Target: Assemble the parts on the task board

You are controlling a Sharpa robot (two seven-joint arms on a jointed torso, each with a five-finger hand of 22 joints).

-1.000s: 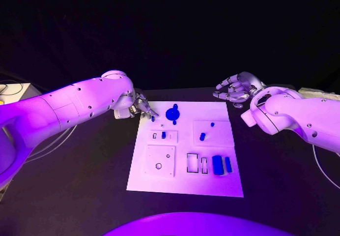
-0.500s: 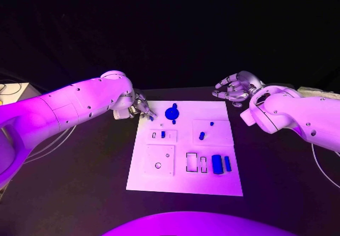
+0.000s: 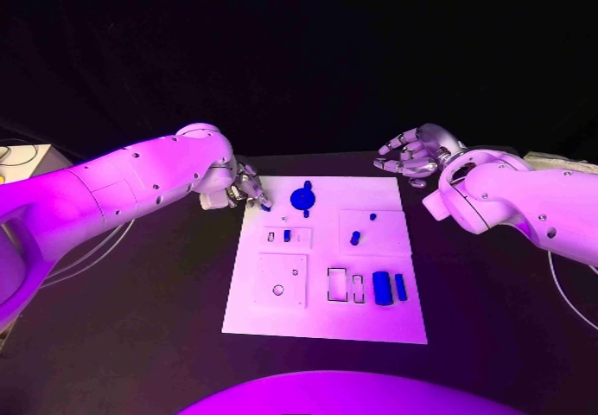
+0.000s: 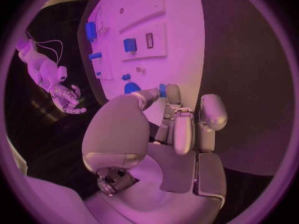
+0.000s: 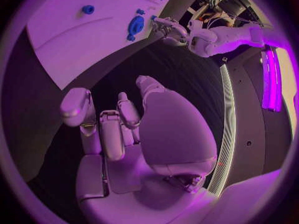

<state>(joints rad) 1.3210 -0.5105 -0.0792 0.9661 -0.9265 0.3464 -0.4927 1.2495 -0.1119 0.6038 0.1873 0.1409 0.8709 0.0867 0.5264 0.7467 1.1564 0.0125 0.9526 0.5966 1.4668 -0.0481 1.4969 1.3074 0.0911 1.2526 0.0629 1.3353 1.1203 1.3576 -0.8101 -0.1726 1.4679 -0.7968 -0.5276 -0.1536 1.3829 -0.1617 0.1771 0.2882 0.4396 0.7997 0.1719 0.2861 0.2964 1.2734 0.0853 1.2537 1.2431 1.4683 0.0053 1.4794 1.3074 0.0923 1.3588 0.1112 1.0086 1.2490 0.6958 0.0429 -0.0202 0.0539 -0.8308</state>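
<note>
The white task board (image 3: pixel 327 316) lies mid-table with a round blue part (image 3: pixel 303 199) near its far edge, small blue pegs (image 3: pixel 355 239) in the middle and two blue blocks (image 3: pixel 383 288) near the right edge. My left hand (image 3: pixel 243 190) hovers at the board's far-left corner. In the left wrist view it pinches a small blue part (image 4: pixel 162 89) between thumb and a fingertip above the board (image 4: pixel 181 35). My right hand (image 3: pixel 411 156) hangs past the far-right corner with its fingers loosely curled and apart, and it holds nothing.
Empty rectangular slots (image 3: pixel 338 285) and a raised white plate (image 3: pixel 282 282) sit on the board's near half. Black table surrounds the board on all sides. A pale object (image 3: pixel 555 162) lies at the table's far right.
The left hand's fingertips and the blue part have shifted a touch back toward the board's left edge. The right hand has stayed still.
</note>
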